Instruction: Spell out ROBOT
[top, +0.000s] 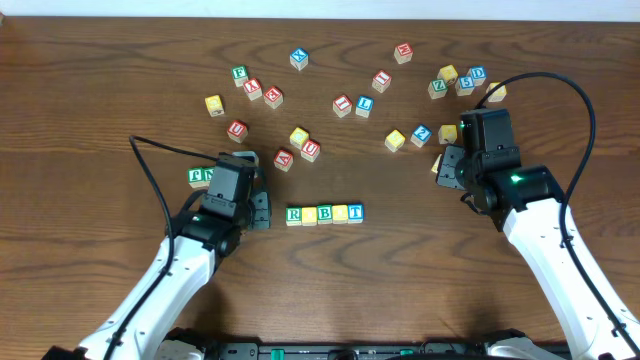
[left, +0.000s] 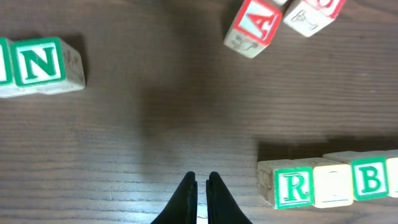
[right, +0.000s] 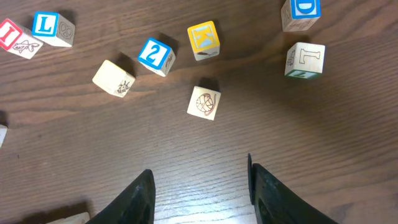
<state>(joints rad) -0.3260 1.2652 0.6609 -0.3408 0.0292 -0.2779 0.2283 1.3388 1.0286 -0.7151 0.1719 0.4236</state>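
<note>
Five letter cubes stand in a row at the table's middle front: green R (top: 294, 214), a yellow one (top: 309, 214), green B (top: 324, 213), another yellow one (top: 339, 213) and blue T (top: 355, 212). My left gripper (top: 262, 210) sits just left of the row, shut and empty. In the left wrist view its closed fingertips (left: 200, 180) point at bare wood, with the R cube (left: 292, 188), a pale cube (left: 334, 185) and the B cube (left: 371, 179) to their right. My right gripper (top: 447, 168) hovers at the right, open. Nothing lies between its fingers (right: 199, 180).
A green N cube (left: 40, 62) lies left of my left gripper and a red A cube (left: 252, 25) beyond it. Ahead of my right gripper are a plain picture cube (right: 204, 102), a blue 2 cube (right: 155, 55) and a yellow K cube (right: 203, 38). Several more cubes are scattered across the far half (top: 342, 105).
</note>
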